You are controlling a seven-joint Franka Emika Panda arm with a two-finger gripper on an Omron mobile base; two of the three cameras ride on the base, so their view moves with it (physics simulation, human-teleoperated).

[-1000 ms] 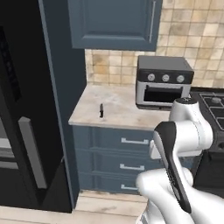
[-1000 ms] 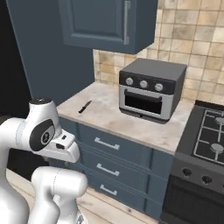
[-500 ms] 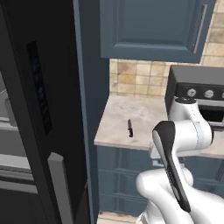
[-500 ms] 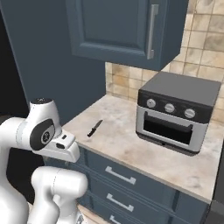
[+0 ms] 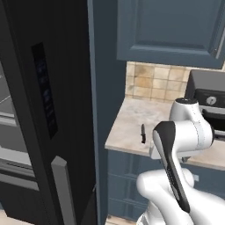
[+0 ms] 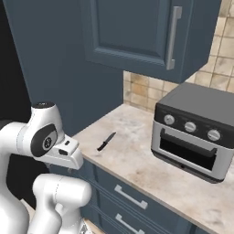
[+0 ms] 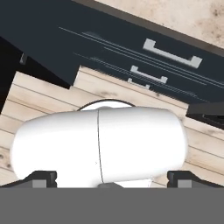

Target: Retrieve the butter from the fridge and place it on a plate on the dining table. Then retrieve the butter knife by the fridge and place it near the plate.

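Right base view puts the butter knife (image 6: 106, 141) left of centre on the marbled counter (image 6: 151, 169), beside the toaster oven (image 6: 196, 132). My gripper (image 7: 112, 177) is spread wide and empty. The thin, flat blade could slip from my fingertips.

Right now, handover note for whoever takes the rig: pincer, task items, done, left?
Pincer: open, holding nothing, pointing down at the floor in front of the drawers.
Butter knife: lying flat on the marbled counter, near its end by the fridge, left of the toaster oven; untouched.
Fridge: right-hand door looks shut; further left the pale interior shows.
Done: cannot tell from here whether the butter is on its plate.
Left: reach over the counter, pick up the knife, carry it to the dining table, set it near the plate.
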